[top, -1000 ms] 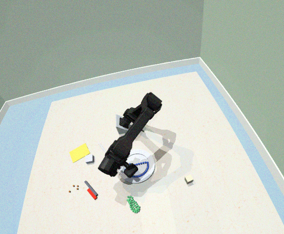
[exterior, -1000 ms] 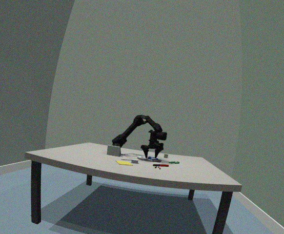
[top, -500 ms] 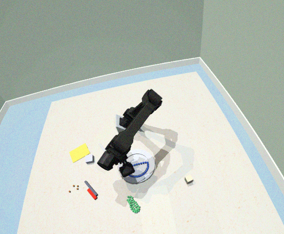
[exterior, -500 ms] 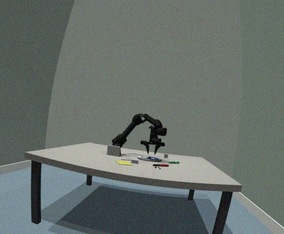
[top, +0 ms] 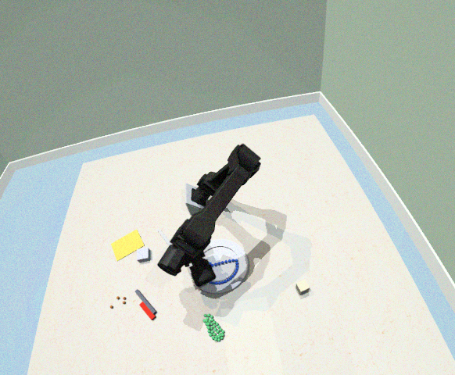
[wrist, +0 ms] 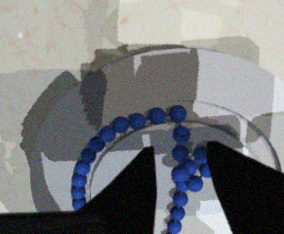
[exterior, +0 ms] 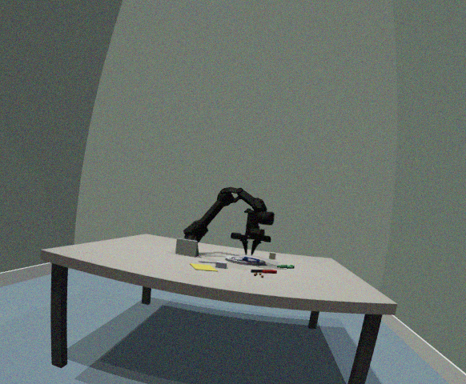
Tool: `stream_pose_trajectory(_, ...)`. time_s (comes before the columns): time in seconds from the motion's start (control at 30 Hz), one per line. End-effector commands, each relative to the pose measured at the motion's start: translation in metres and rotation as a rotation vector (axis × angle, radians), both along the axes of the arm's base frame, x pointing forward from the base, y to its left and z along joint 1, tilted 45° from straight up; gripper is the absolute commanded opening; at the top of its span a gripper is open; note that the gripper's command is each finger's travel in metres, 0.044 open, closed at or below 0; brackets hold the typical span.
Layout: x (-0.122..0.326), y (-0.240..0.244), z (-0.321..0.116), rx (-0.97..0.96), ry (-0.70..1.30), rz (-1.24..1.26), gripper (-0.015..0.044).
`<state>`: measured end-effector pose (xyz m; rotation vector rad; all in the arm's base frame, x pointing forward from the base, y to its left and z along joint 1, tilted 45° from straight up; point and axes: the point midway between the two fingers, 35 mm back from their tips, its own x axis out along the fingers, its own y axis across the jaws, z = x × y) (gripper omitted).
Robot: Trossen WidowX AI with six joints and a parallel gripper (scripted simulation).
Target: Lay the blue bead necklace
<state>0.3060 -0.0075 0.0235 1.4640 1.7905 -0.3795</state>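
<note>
The round bead board lies flat below the arm. The blue bead necklace lies on it. In the wrist view one stretch follows the groove on the left and top, then turns sharply and runs inward across the board, with several beads bunched near the right finger. The groove at the right shows without beads. My gripper is partly open, fingers pointing down, a little above the board. Beads show below the gap between the fingertips, none gripped. The fingers hide part of the necklace.
A green bead string and a red and grey tool lie near the board. A cream block, a grey block, a yellow sheet and several small brown beads lie around. A grey panel stands by the arm's base.
</note>
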Motion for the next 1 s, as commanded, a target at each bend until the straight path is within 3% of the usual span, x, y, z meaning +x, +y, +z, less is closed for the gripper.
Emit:
stream_pose_trajectory(0.0,-0.002,0.005,-0.004,0.005,0.009,0.000,0.0120)
stream_pose_trajectory(0.63,-0.005,0.023,-0.020,0.009,0.018,0.001,0.0120)
stream_pose_trajectory(0.8,-0.004,0.021,-0.019,0.002,0.011,0.005,0.0000)
stream_pose_trajectory(0.97,-0.004,0.021,-0.019,0.002,0.011,0.005,0.0000)
